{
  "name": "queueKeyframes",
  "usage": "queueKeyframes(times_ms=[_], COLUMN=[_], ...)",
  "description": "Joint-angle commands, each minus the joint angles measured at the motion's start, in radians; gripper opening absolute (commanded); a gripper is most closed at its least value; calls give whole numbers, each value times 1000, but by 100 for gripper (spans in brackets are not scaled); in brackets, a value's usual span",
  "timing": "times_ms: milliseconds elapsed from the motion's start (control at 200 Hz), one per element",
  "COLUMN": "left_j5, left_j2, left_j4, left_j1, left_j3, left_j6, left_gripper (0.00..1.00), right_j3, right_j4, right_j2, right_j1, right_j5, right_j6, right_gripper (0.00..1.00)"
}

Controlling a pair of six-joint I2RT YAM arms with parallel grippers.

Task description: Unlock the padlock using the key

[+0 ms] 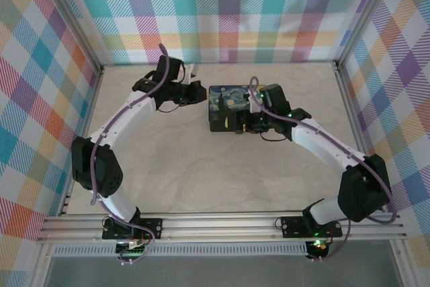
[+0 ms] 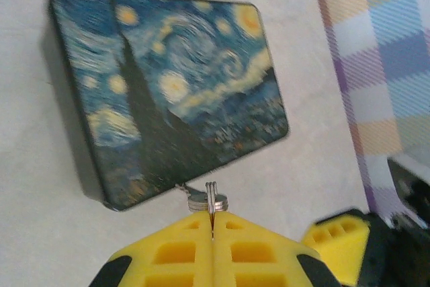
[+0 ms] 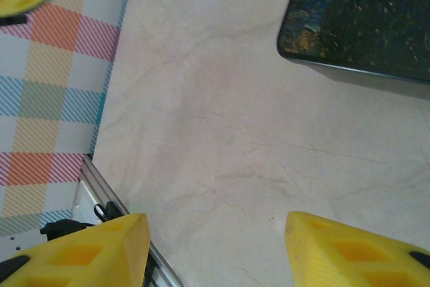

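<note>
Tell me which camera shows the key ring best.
The left wrist view: the key ring sits close, pinched in the shut left gripper before the painted box. In the top external and right wrist views it is too small to tell.

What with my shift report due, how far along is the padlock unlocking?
Done: the left fingers are shut on the key ring. In hand: they hold it by the edge of the painted tin, while the right fingers hang open over the table. Left: working its key into the padlock and turning it; neither step looks done.
</note>
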Motion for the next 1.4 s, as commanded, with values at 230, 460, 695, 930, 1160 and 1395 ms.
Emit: queueKeyframes(times_ms=[230, 460, 695, 930, 1160, 1395], left_j5=[142, 165, 184, 189, 227, 230], left_j2=[-59, -67, -64, -47, -41, -37], left_j4=[-112, -119, -124, -124, -121, -118], left_j1=[-102, -137, -143, -143, -150, -151], left_j3=[52, 53, 57, 63, 61, 57], left_j6=[115, 119, 122, 115, 125, 122], left_gripper=[0, 0, 0, 0, 0, 0], right_j3=[-15, 9, 21, 28, 45, 57], right_j4=[30, 17, 39, 56, 61, 48], right_j2=[-117, -94, -76, -62, -47, -37], right_j1=[4, 5, 6, 17, 17, 18], right_j5=[34, 93, 30, -10, 15, -4], right_j6=[-342, -422, -443, -442, -429, -428], right_gripper=[48, 48, 48, 49, 44, 33])
